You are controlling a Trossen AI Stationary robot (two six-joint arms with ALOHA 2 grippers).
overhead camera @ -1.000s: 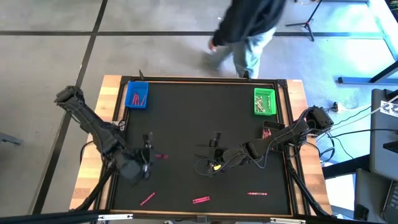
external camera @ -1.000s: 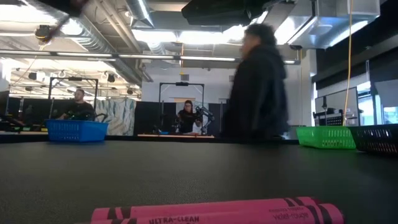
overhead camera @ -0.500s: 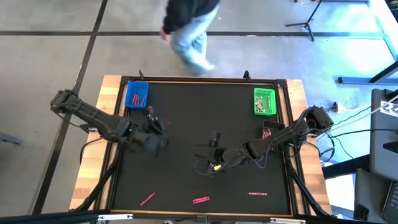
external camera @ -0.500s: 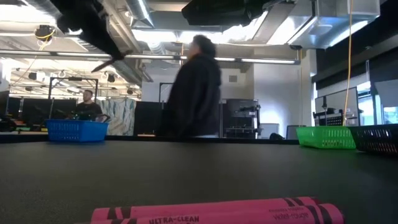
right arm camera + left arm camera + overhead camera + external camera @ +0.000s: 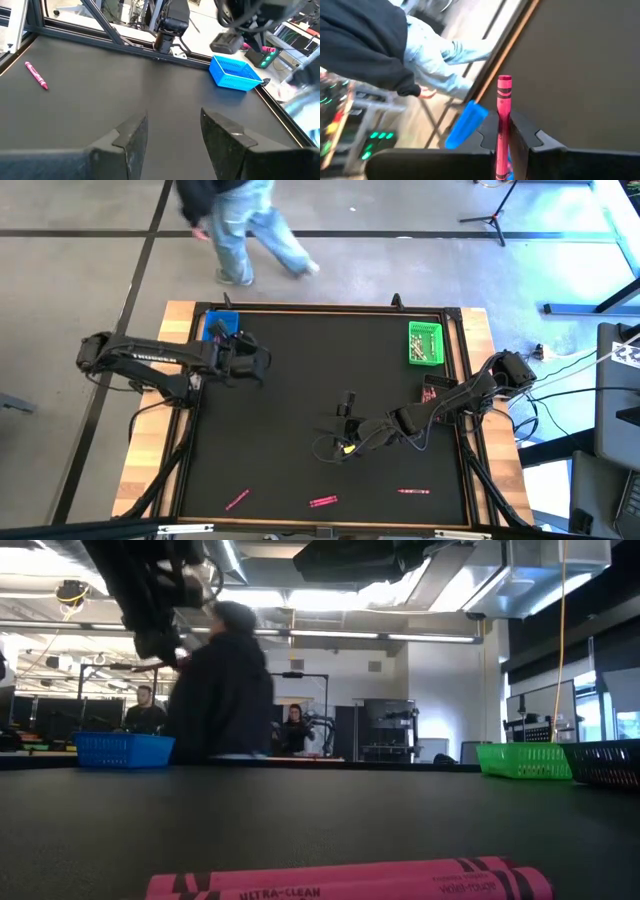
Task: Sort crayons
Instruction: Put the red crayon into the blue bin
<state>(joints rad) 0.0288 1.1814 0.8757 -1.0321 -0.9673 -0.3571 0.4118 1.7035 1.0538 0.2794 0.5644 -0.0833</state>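
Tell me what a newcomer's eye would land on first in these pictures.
The left gripper hangs beside the blue tray at the table's far left corner, pinching a pink crayon. A person strides past the table's far edge. The right gripper rests open mid-table, and four pink crayons lie along the near edge.

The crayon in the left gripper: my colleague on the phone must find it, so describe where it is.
Start at the blue tray in the black table's far left corner. The left gripper hangs beside it, shut on a pink crayon. The other pink crayons lie flat along the table's near edge; this one is clamped between the fingers.
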